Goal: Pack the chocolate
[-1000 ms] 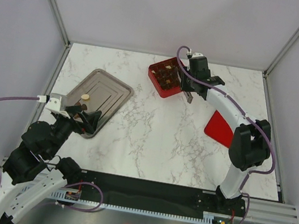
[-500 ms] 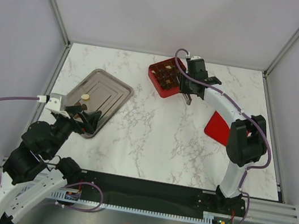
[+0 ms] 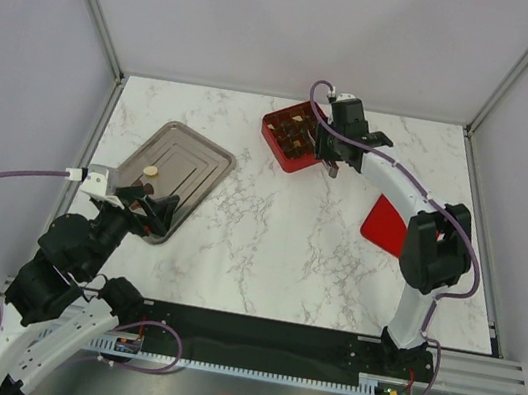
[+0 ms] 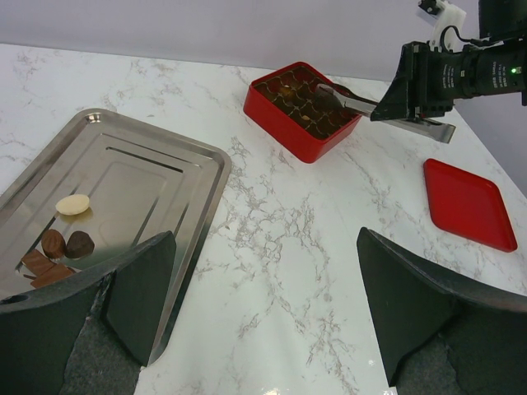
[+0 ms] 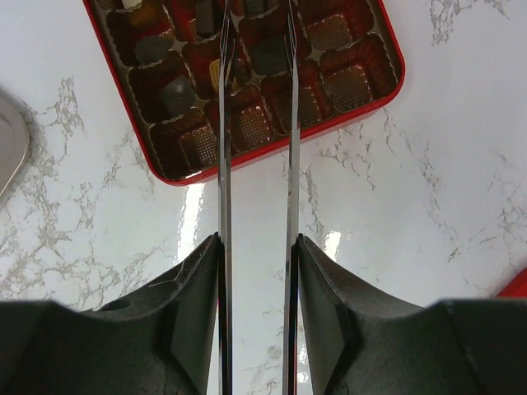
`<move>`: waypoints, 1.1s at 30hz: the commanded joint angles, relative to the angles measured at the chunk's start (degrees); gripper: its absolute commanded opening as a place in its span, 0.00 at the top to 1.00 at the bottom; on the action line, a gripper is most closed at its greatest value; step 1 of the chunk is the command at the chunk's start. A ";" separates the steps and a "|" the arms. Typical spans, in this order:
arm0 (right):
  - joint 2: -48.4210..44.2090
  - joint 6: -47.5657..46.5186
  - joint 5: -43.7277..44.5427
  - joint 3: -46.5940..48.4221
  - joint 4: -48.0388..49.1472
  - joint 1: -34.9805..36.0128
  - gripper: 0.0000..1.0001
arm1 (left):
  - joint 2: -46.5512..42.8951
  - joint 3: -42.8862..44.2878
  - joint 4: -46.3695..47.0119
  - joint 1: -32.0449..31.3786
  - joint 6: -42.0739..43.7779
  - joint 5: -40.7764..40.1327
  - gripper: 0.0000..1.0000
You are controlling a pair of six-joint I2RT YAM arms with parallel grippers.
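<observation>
Several dark chocolate pieces (image 5: 177, 95) sit in the compartments of a red box (image 5: 247, 160) at the table's back (image 3: 282, 150). More chocolate lies on the steel tray (image 4: 148, 164): one pale piece (image 4: 72, 204) and a few brown ones (image 4: 66, 243). My right gripper (image 5: 257, 247) holds metal tongs (image 5: 224, 164), whose two arms stand apart and reach over the box; their tips run off the top of the right wrist view. My left gripper (image 4: 268, 313) hangs open over bare marble beside the tray, holding nothing.
A red lid (image 3: 391, 227) lies flat at the right, near the right arm. The steel tray (image 3: 189, 160) lies at the left, its near corner by my left gripper (image 3: 150, 209). Grey walls enclose the table on three sides.
The right gripper has eased a little, and it has edged slightly left over the box with the tongs. The left arm has not moved.
</observation>
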 commanded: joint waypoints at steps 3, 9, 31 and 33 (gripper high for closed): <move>-4.90 0.50 -2.83 3.77 0.99 1.96 0.52 | 0.55 -0.02 2.56 0.09 2.03 -0.13 0.00; -2.28 -0.99 -4.06 6.58 3.36 10.13 0.52 | 0.55 -0.02 2.48 0.09 2.29 -0.05 0.00; 17.50 -8.82 -17.60 18.01 8.90 28.86 0.49 | -1.29 -0.11 2.48 0.09 2.29 0.04 0.00; 19.09 -8.90 -17.25 19.23 8.99 29.30 0.49 | -1.38 -0.11 2.48 0.09 2.21 -0.05 0.00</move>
